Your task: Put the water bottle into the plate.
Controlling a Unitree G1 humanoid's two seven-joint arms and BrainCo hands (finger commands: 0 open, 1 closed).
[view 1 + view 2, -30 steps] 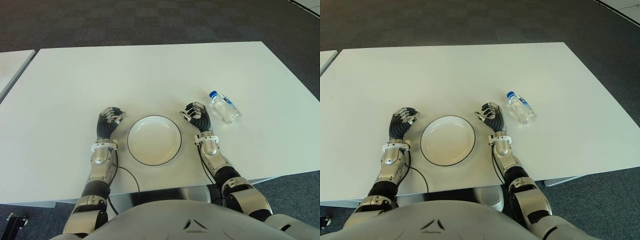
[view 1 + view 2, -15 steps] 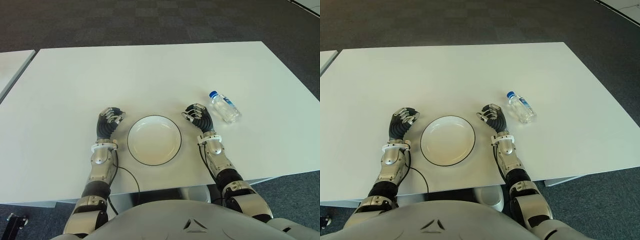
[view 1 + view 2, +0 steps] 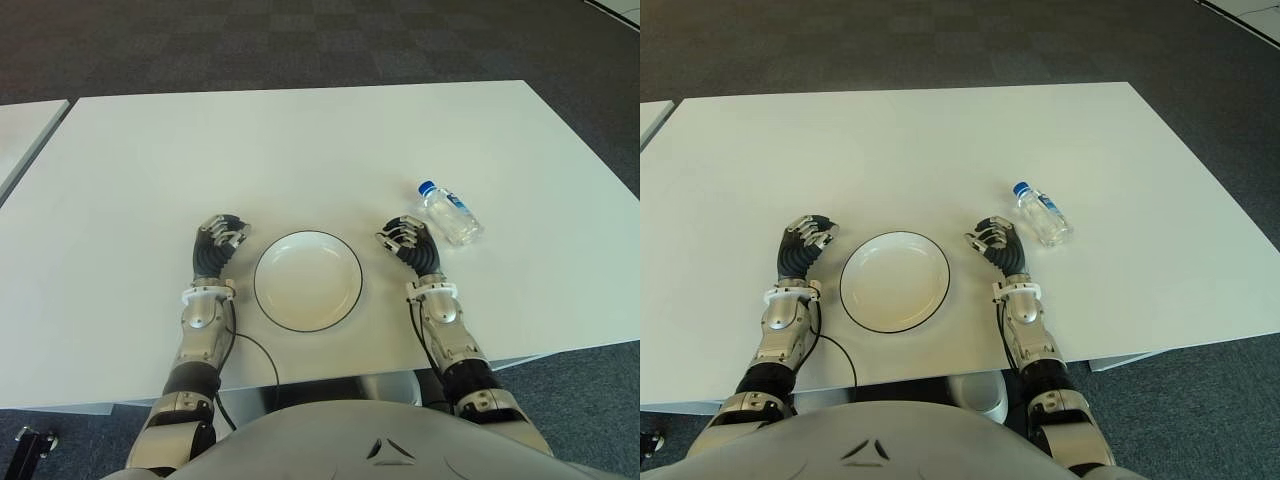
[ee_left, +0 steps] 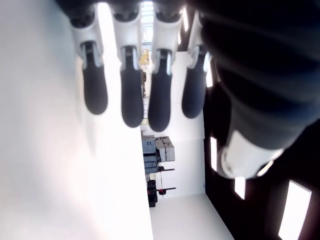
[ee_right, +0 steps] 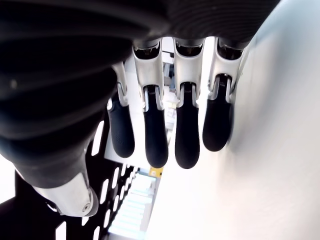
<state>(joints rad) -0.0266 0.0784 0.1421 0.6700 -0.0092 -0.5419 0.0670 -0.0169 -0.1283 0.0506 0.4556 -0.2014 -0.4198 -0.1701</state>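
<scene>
The plate (image 3: 308,280) is set on the table (image 3: 300,150), near its front edge. The left hand (image 3: 217,246) is seen at the plate's 9 o'clock, just beside the rim; the right hand (image 3: 410,246) is seen at its 3 o'clock. The water bottle (image 3: 448,214) is laid on its side on the table at the right hand's 2 o'clock, near it but apart.

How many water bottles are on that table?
1. The bottle lies on its side on the table, just beyond the right hand, right of the empty plate. Nothing seems hidden.
</scene>
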